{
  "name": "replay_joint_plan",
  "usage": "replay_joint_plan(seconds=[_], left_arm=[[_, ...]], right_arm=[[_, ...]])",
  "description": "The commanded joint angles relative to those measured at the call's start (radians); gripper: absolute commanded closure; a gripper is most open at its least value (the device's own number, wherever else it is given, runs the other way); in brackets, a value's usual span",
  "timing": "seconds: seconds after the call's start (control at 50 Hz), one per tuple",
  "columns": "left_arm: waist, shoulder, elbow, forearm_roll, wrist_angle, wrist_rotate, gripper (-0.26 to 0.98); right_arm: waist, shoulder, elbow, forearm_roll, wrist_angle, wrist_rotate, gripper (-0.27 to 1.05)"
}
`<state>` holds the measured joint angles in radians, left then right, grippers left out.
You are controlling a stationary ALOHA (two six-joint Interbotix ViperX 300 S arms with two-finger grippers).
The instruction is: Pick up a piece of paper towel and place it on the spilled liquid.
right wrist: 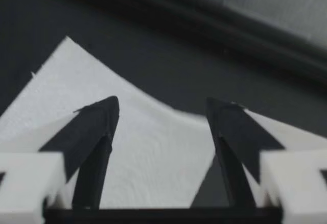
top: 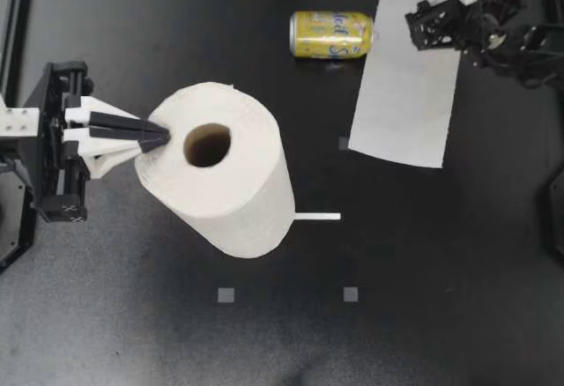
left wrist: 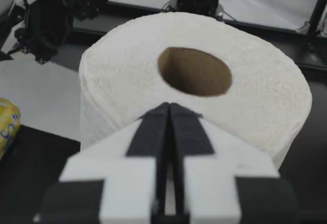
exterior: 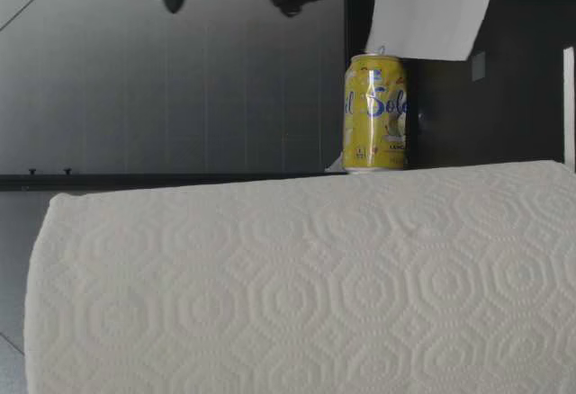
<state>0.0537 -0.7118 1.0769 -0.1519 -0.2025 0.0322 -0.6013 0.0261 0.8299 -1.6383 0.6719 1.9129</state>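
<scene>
A sheet of paper towel (top: 405, 86) lies flat on the black table beside a yellow can (top: 330, 33) that is on its side. No liquid shows around it. My right gripper (top: 421, 26) hovers over the sheet's far corner. In its wrist view, that gripper (right wrist: 162, 106) is open, with the sheet (right wrist: 148, 157) below and between the fingers, touching neither. A large paper towel roll (top: 220, 170) stands upright at centre left. My left gripper (top: 163, 135) is shut, its tips resting on the roll's top rim (left wrist: 194, 111) near the cardboard core.
A thin white strip (top: 317, 217) lies on the table beside the roll's base. Small grey squares (top: 351, 294) mark the surface. In the low view the roll (exterior: 306, 277) fills the foreground, with the can (exterior: 375, 113) and the sheet (exterior: 432, 7) behind it.
</scene>
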Motion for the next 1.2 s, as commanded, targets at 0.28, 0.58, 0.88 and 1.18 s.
replay_joint_plan(seconds=[0.28, 0.58, 0.88, 1.18], left_arm=[[-0.002, -0.063, -0.008, 0.018, -0.104, 0.006, 0.67], [-0.002, -0.126, 0.046, 0.04, -0.069, 0.043, 0.67], [-0.002, -0.129, 0.052, 0.035, -0.061, 0.057, 0.67], [0.0, -0.13, 0.04, 0.034, -0.018, 0.051, 0.67]], right_arm=[[-0.003, -0.261, -0.046, -0.005, -0.206, -0.107, 0.12], [0.12, -0.436, -0.012, -0.015, -0.588, -0.109, 0.26], [0.36, -0.635, 0.064, -0.032, -0.673, -0.109, 0.41], [0.586, -0.652, 0.051, -0.035, -0.546, -0.123, 0.6]])
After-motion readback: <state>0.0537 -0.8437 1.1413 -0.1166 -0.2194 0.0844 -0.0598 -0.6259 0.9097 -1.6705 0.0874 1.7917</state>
